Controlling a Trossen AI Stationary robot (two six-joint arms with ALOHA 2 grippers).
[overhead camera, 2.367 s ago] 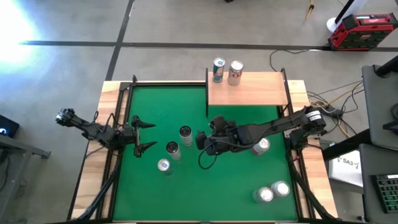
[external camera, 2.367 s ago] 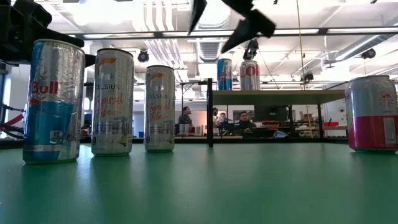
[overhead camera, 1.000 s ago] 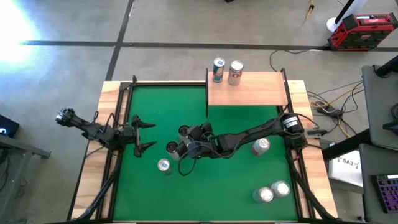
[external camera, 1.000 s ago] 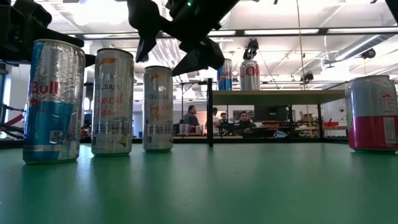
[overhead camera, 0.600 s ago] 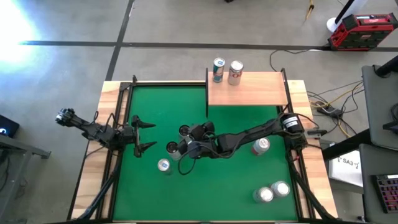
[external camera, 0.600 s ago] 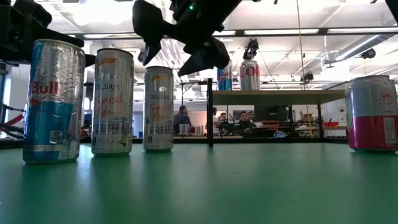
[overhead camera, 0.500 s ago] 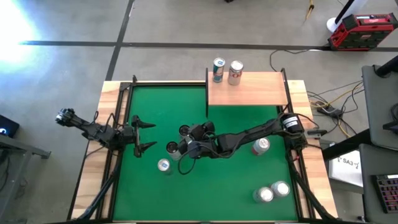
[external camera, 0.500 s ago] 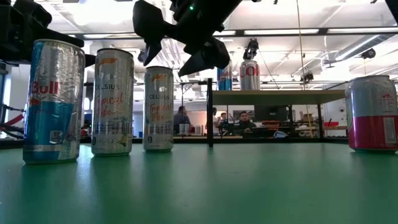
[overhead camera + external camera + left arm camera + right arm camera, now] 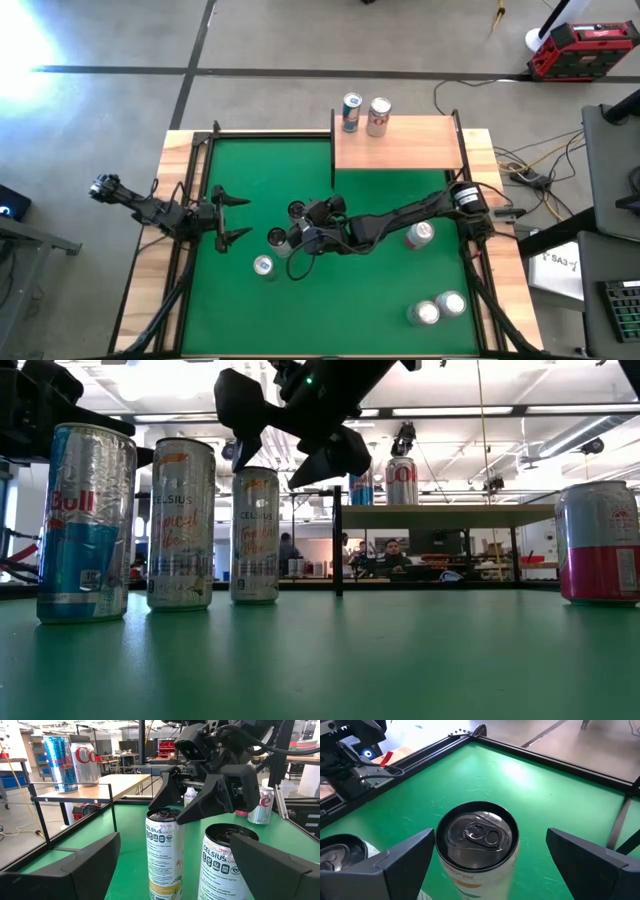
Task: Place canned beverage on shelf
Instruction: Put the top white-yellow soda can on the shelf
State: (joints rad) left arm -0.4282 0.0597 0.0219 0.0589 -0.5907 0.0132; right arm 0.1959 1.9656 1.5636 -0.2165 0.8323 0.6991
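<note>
Pale-wood shelf [image 9: 400, 143] holding two cans; I am hovering right gripper [image 9: 285, 438], fingers spread, above Celsius can [image 9: 255, 535]; grasp pending.

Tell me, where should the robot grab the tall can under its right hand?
Probably around the upper side wall of the can, coming down from above. It stands upright and its sides are round and smooth, so one finger can go on each side. The open right hand hangs over it that way. A second can stands close by, so coming from the side looks harder.
</note>
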